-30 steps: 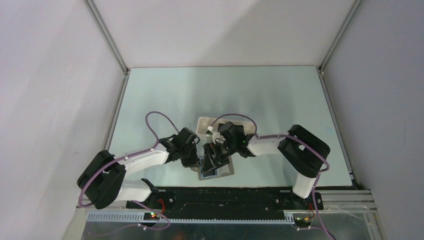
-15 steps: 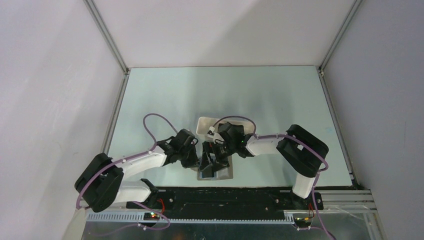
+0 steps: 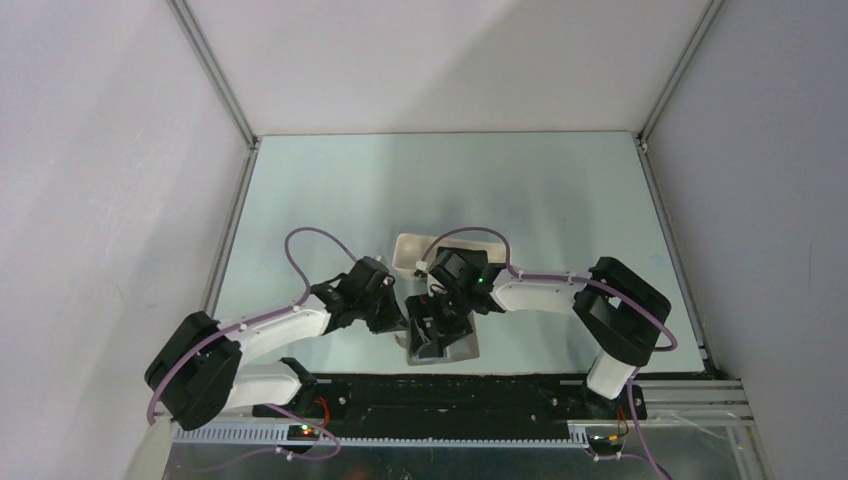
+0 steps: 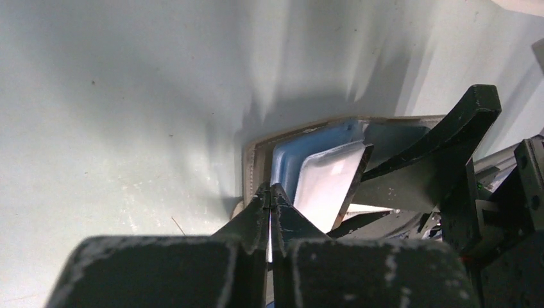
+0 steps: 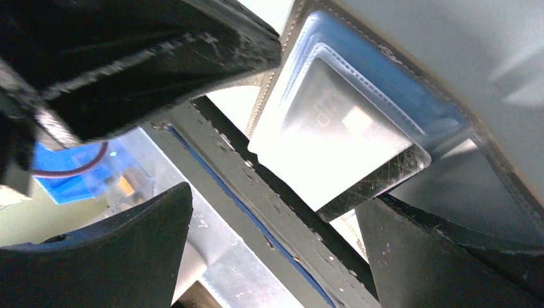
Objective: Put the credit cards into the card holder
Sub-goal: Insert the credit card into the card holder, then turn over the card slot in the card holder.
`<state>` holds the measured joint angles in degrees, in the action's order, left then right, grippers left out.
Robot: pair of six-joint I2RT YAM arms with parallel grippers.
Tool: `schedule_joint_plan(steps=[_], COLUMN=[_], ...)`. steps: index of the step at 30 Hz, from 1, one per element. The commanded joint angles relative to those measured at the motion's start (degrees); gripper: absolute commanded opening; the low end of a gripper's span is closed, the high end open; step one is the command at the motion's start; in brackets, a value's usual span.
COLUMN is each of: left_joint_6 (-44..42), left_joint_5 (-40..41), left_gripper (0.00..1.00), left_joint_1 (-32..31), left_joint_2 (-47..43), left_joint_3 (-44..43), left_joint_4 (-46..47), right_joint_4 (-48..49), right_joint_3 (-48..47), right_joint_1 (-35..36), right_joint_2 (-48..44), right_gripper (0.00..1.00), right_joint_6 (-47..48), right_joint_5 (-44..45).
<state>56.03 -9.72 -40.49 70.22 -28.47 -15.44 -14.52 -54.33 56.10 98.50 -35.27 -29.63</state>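
Both arms had white links and bulky black joint housings: the left arm (image 3: 270,325) and the right arm (image 3: 545,292). A purple cable (image 3: 300,240) looped along each of them. A green light (image 3: 481,282) glowed on the right wrist. The bases were bolted to a black plate (image 3: 450,395) dotted with pale screws (image 3: 553,400). The left gripper (image 4: 270,194) and right gripper (image 5: 274,196) had black, wedge-shaped fingers, flecked with pale scuffs and scratches.
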Motion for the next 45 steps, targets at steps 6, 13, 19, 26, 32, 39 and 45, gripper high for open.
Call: schedule_joint_plan(steps=[6,13,19,26,32,39,45], left_joint_6=[-0.27,0.31,3.65,10.49,12.57,12.90,12.59], left_joint_5=[-4.07,-8.29,-10.83,-7.33,-0.01,2.59,1.78], left_gripper=[0.02,0.15,0.27,0.38,0.42,0.44,0.40], left_joint_1=[0.02,-0.14,-1.98,-6.52,-8.00,-8.49,-9.80], left_joint_2=[-2.74,-4.42,-4.56,-0.31,-0.01,-1.45,0.82], left_joint_3=[-2.07,-3.07,-2.54,0.06,-0.35,-0.20,-0.94], left_joint_4=[2.03,2.42,8.11,14.31,10.35,7.29,7.52], right_joint_4=[-10.91,-11.04,-13.78,-17.62,-17.41,-16.89,-16.56], right_joint_3=[-0.99,-1.04,-1.03,-0.95,-0.95,-0.96,-0.96], right_joint_1=[-0.53,-1.52,-2.76,-3.53,-3.18,-3.06,-2.51], right_joint_2=[-3.79,-6.97,-9.42,-6.08,-1.11,4.49,4.79], right_gripper=[1.00,0.98,0.92,0.63,0.35,0.00,0.00], right_joint_6=[6.01,4.71,5.59,10.06,11.44,10.90,10.09], right_joint_5=[5.72,4.03,5.53,11.08,15.00,16.73,16.70])
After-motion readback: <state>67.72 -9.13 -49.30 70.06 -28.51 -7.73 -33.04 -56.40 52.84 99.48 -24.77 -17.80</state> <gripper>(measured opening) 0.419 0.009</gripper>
